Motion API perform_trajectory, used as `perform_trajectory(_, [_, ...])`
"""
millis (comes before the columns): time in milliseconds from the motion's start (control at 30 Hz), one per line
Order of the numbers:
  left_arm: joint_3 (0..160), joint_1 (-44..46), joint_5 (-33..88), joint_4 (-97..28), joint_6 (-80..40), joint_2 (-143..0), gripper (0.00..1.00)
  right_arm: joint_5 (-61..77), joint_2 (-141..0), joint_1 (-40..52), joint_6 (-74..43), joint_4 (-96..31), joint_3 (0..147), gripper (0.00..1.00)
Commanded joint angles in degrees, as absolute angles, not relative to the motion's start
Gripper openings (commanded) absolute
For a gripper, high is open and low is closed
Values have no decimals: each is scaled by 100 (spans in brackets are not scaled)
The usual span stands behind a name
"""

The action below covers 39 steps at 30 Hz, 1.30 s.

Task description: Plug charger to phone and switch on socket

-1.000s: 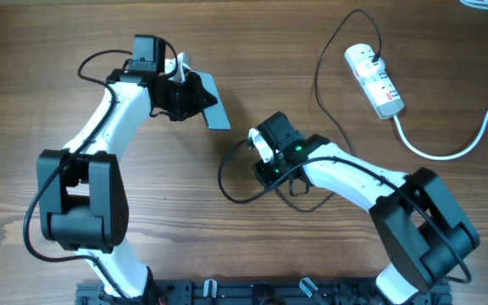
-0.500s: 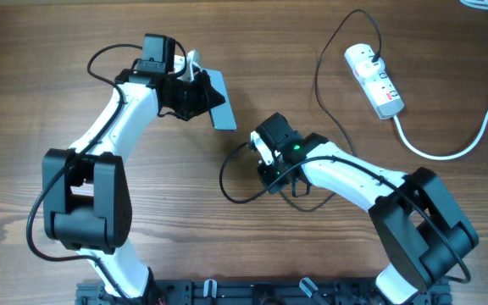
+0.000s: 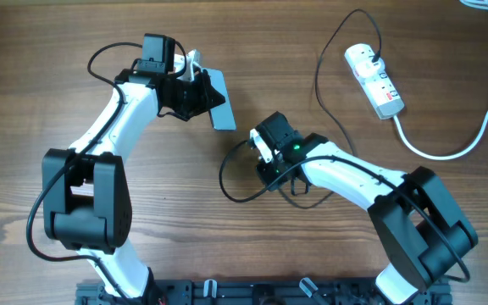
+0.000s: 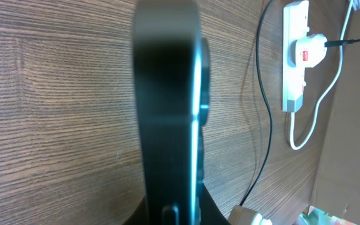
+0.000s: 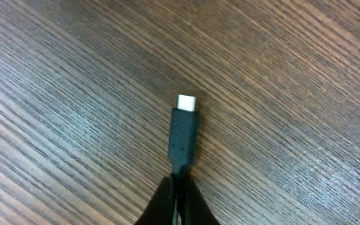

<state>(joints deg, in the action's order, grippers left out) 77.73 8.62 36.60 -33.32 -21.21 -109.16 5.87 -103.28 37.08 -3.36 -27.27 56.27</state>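
Observation:
My left gripper is shut on the phone, which it holds tilted above the table; in the left wrist view the phone stands edge-on and blurred between the fingers. My right gripper is shut on the charger cable just behind its plug; the right wrist view shows the black plug with its silver tip sticking out beyond the closed fingers. The plug tip is a short way right of and below the phone's lower end. The white socket lies at the far right with a plug in it.
The black charger cable runs from the socket and loops on the table under my right arm. A thick white cord curves off to the right edge. The socket also shows in the left wrist view.
My left arm swung the phone a little to the right a second ago, then almost stopped. My right gripper with the plug has barely moved.

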Motion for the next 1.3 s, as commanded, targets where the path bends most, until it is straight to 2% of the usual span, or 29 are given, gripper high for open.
perform_trajectory(0, [7789,851,4049,-3253,-1966,-10910,4,602,-10508,3710,-342,-2777,5516,4])
perform_trajectory(200, [7789,836,4827,-3192,-1769,-10910,4,1474,-9642,3441,-456,-3009,5653,4])
perform_trajectory(433, [7789,631,6987,-2425,-1868,-10910,4,3496,-8606,3046,-1468,-2915,5653,4])
perform_trajectory(667, [7789,611,7607,-1269,-3293,-10910,4,4563,-8619,3079,-2303,-1981,5577,4])
perform_trajectory(733, [7789,596,7723,-1240,-3361,-10910,4,4849,-8619,3072,-2453,-1608,5577,4])
perform_trajectory(1000, [7789,561,7642,-1253,-2943,-10910,4,4296,-8619,3068,-2847,-1498,5577,4])
perform_trajectory(1133, [7789,410,6357,-1747,-2891,-10910,4,2722,-8737,3197,-2543,-2272,5575,5])
perform_trajectory(1167, [7789,338,6069,-1883,-2891,-10910,4,2530,-8796,3245,-2547,-2290,5575,7])
perform_trajectory(1233, [7789,165,5664,-2196,-2880,-10910,4,2231,-8989,3369,-2510,-2217,5577,31])
perform_trajectory(1267, [7789,102,5575,-2320,-2871,-10910,4,2102,-9100,3415,-2403,-2226,5583,34])
